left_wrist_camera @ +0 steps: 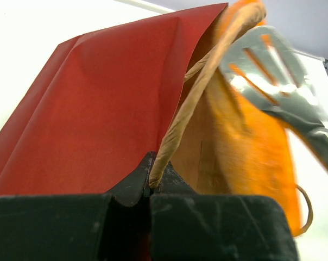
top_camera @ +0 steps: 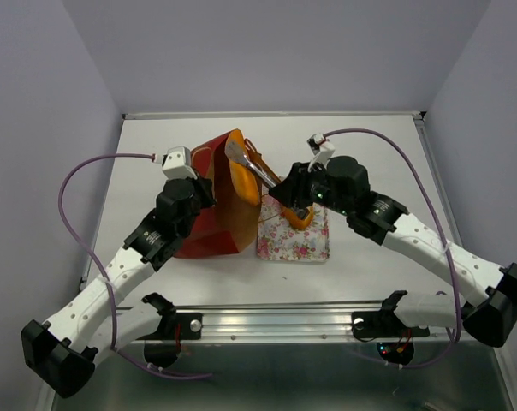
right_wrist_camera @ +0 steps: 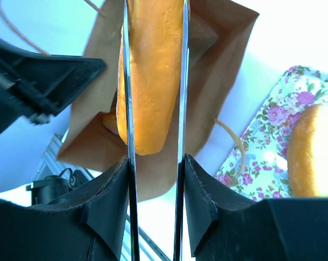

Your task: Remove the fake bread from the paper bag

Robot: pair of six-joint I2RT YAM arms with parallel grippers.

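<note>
Fake bread shows in two places. A long loaf [right_wrist_camera: 153,76] is squeezed between the two metal blades of a pair of tongs [top_camera: 239,155], and a round bun [right_wrist_camera: 313,152] lies on a flowered tray [right_wrist_camera: 267,125].

The right tool [right_wrist_camera: 155,163] is clamped on the handles of the tongs, its fingers [right_wrist_camera: 107,201] pressing the blades in against the loaf. Seen from the right wrist, the loaf hangs in front of the brown inside of the paper bag [top_camera: 209,214], at its mouth. Whether it is fully clear of the rim cannot be told.

The bag is red outside and leans on the worktop [top_camera: 370,154], its open mouth turned toward the right arm. It sits just to the left of the tray.

The left tool [left_wrist_camera: 151,187] is shut tight on one cord handle [left_wrist_camera: 180,119] of the bag, the cord pinched between its closed tips, close against the red side panel. A second cord loop [right_wrist_camera: 232,136] hangs from the far rim of the bag, near the edge of the tray.
</note>
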